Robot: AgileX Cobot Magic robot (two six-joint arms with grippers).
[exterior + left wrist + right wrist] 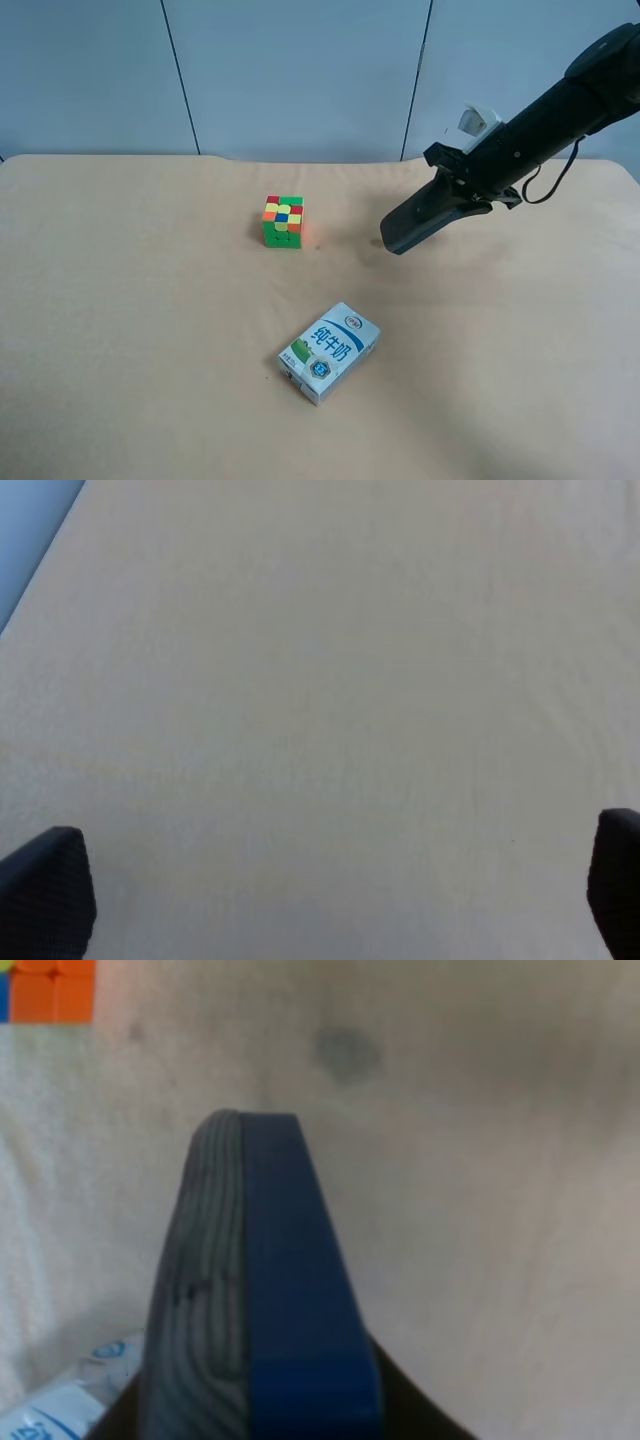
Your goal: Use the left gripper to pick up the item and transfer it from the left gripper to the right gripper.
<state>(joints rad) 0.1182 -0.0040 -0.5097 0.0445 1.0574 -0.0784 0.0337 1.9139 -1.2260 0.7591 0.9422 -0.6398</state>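
The right hand grips the item above the worktop; the left hand gapes wide, holding nothing.

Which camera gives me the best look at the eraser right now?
The right wrist view: the eraser sits in the lower middle of the frame, grey felt side and blue back both clear, held in the right hand. The exterior high view shows it only as a dark block sticking out from that arm. The left wrist view doesn't show it.
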